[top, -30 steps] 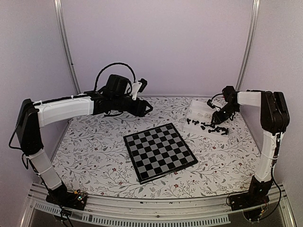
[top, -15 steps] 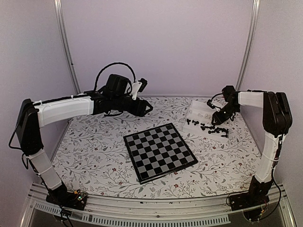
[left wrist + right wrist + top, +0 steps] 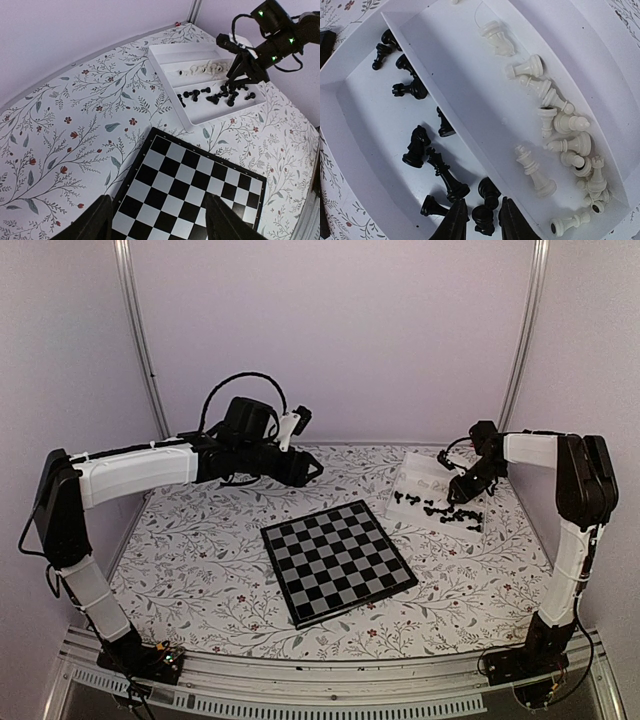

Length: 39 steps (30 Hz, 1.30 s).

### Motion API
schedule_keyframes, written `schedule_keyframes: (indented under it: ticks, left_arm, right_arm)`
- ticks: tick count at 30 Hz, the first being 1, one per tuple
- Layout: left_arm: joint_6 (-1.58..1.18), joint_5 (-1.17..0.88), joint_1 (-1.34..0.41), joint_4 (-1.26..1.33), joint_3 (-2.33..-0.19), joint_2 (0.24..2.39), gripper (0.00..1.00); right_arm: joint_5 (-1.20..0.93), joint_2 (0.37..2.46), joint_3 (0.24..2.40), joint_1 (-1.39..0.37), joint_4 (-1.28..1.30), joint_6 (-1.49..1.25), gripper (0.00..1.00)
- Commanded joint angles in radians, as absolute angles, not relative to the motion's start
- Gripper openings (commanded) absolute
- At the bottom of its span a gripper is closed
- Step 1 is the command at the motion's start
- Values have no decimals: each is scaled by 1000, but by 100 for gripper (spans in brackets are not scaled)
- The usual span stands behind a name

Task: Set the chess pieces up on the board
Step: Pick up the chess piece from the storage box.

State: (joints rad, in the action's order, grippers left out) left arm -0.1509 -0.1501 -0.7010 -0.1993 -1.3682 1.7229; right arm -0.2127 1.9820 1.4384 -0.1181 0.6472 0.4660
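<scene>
While one flower-printed surface (image 3: 200, 550) is carrying everything, two arms are reaching over it from the near edge. One black-and-grey board (image 3: 338, 560) is lying flat at the middle of the surface, turned at an angle to its edges. One white tray (image 3: 167, 87) is sitting near the board's far right corner, apart from it, and two walls are dividing it into three long compartments.

The left gripper (image 3: 160, 220) is hanging above the board's far left part with its fingers (image 3: 95, 222) spread wide, released and touching nothing. The right gripper (image 3: 482, 201) is dipping into the tray's nearest compartment, its fingers (image 3: 455, 220) standing only narrowly apart on either side of one black piece (image 3: 482, 220). Whether they are pressing on that piece I cannot tell.

About ten black pieces (image 3: 415, 145) are lying scattered in that nearest compartment, most of them tipped over. At least a dozen cream pieces (image 3: 532, 172) are lying in the middle compartment, crowding toward one end. Every piece in view is sitting in the tray.
</scene>
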Motion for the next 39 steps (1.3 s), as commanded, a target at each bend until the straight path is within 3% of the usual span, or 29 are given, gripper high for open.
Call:
schedule_keyframes:
  ticks: [1,23,33,39]
  left_arm:
    - [-155,-161,-719,-204,-1399,1740,65]
    - [-151,-159,-725,-210,-1402,1751,65]
    - [-147,-156,-732,-217,-1407,1758,65]
    - [-144,-152,-732,-221,-1408,1758,65]
  right_arm:
    - [-218,1996,1433,-129,660,461,28]
    - [-193,2053,1476,-134,642,444,25]
    - [-206,2045,1482,-145,648,439,9]
    - [-221,1906,1426,-147,656,452,8]
